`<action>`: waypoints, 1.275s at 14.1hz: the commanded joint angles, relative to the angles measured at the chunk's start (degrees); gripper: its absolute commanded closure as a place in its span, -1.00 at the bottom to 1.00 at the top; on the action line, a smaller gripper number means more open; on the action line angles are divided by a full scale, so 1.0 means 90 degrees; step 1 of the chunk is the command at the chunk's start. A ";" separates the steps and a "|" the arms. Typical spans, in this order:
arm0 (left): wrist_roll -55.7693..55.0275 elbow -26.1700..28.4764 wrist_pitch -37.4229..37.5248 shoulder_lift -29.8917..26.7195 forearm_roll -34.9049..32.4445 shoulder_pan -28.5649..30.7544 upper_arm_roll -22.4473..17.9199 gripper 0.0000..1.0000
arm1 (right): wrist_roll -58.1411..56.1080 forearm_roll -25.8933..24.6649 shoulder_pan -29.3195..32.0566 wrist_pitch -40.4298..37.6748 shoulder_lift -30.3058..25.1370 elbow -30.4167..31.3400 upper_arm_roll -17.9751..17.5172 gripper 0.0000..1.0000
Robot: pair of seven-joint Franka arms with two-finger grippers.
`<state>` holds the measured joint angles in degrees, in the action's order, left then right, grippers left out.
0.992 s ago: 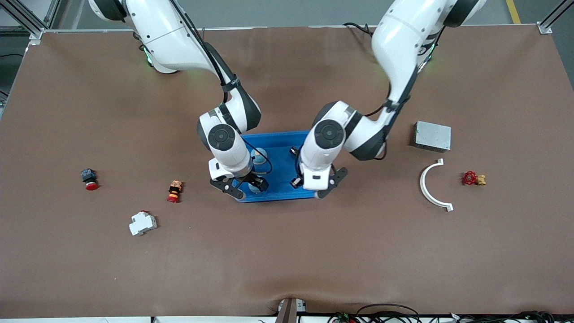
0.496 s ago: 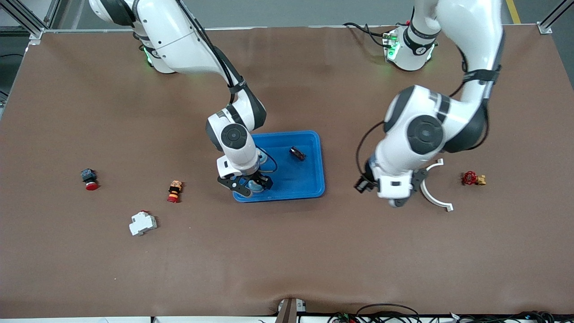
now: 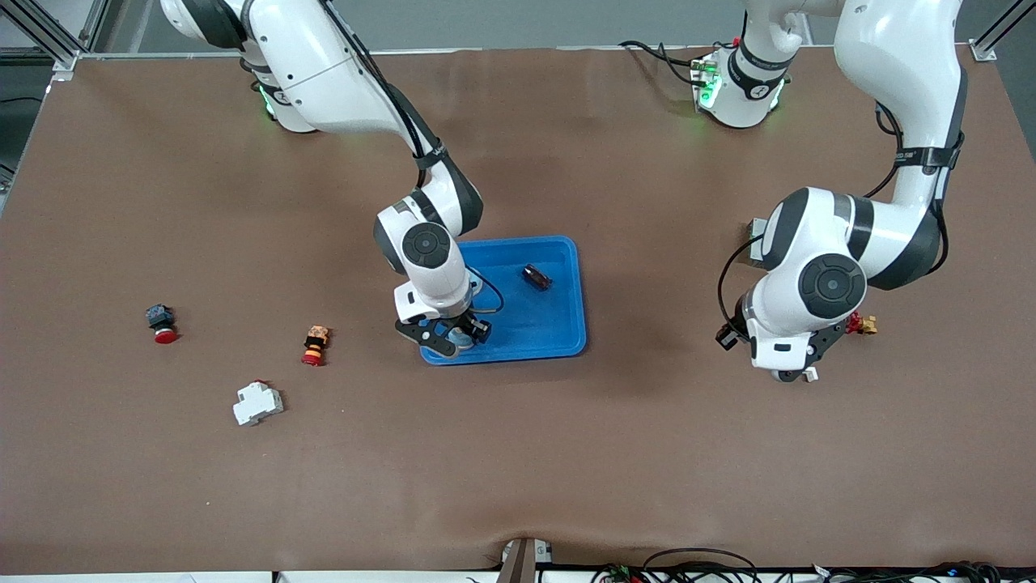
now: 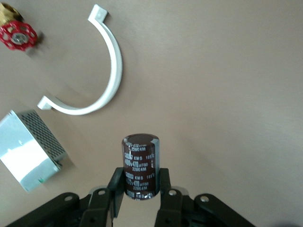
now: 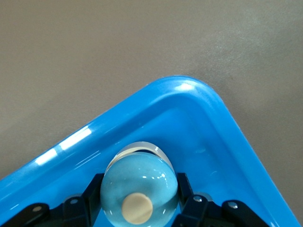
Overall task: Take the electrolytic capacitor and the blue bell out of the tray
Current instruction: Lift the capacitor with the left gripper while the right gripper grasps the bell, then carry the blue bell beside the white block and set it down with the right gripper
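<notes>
My left gripper [image 3: 789,372] is over the table near the left arm's end, shut on a dark brown capacitor [image 4: 140,163] that sticks out past its fingers [image 4: 163,182]. My right gripper [image 3: 447,337] is low in the corner of the blue tray [image 3: 518,354] nearest the front camera and the right arm's end. Its fingers [image 5: 183,187] close on both sides of a light-blue bell [image 5: 137,170], also seen in the front view [image 3: 461,336]. A second dark cylinder [image 3: 537,278] lies in the tray.
By the left gripper are a white curved piece [image 4: 111,71], a red valve [image 3: 856,323] and a grey metal box [image 4: 28,149]. Toward the right arm's end lie a red push-button [image 3: 162,324], an orange-and-red button [image 3: 315,345] and a white breaker [image 3: 257,402].
The left arm has swung from the blue tray to the left arm's end of the table, now over the white curved piece. The right gripper has shifted only slightly in the tray corner.
</notes>
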<state>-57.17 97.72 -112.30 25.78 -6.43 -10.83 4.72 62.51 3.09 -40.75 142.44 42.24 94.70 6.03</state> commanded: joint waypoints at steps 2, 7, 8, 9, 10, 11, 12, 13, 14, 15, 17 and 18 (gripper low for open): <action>0.0355 0.0752 -0.0606 -0.0169 -0.0622 0.0275 0.0061 1.00 | 0.0009 -0.0108 0.0044 -0.1437 -0.0190 -0.0686 0.0082 1.00; 0.0405 0.1359 -0.1546 -0.0014 -0.0653 0.0442 0.0061 1.00 | -0.3374 -0.0119 0.1185 -0.2184 -0.0815 -0.0591 0.0092 1.00; 0.0405 0.1349 -0.1604 0.0035 -0.0644 0.0442 0.0071 1.00 | -0.3970 -0.0119 0.1458 -0.2155 -0.0913 -0.0455 0.0101 1.00; 0.0395 0.1349 -0.1720 0.0094 -0.0644 0.0442 0.0071 1.00 | -0.4566 -0.0119 0.1732 -0.2117 -0.1001 -0.0338 0.0092 1.00; 0.0318 0.1349 -0.1886 0.0181 -0.0605 0.0432 0.0081 1.00 | -0.5210 -0.0119 0.2034 -0.2077 -0.1079 -0.0220 0.0092 1.00; 0.0220 0.1339 -0.2033 0.0269 -0.0546 0.0345 0.0110 1.00 | -0.5797 -0.0119 0.2288 -0.2087 -0.1128 -0.0200 0.0092 1.00; 0.0036 0.1320 -0.2092 0.0328 -0.0527 0.0277 0.0110 1.00 | -0.6296 -0.0119 0.2504 -0.2087 -0.1158 -0.0180 0.0092 1.00; -0.0044 0.1320 -0.2131 0.0425 -0.0536 0.0179 0.0110 1.00 | -0.6823 -0.0119 0.2825 -0.2010 -0.1168 -0.0064 0.0092 1.00; -0.0054 0.1320 -0.2199 0.0484 -0.0565 0.0169 0.0110 1.00 | -0.7437 -0.0119 0.3147 -0.1728 -0.1168 0.0082 0.0092 1.00; -0.0083 0.1329 -0.2364 0.0572 -0.0546 0.0207 0.0110 1.00 | -0.8149 -0.0119 0.3460 -0.1416 -0.1168 0.0296 0.0082 1.00; -0.0161 0.1349 -0.2600 0.0680 -0.0526 0.0218 0.0110 1.00 | -0.9138 -0.0089 0.4027 -0.0995 -0.1149 0.0561 0.0072 1.00; -0.0181 0.1349 -0.2610 0.0671 -0.0526 0.0208 0.0110 1.00 | -0.9529 -0.0060 0.4213 -0.0887 -0.1119 0.0630 0.0062 1.00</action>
<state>-57.82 109.65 -134.65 31.92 -11.09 -9.03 5.69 -16.88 2.56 -6.53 132.22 33.93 96.89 8.10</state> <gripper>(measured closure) 0.661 0.339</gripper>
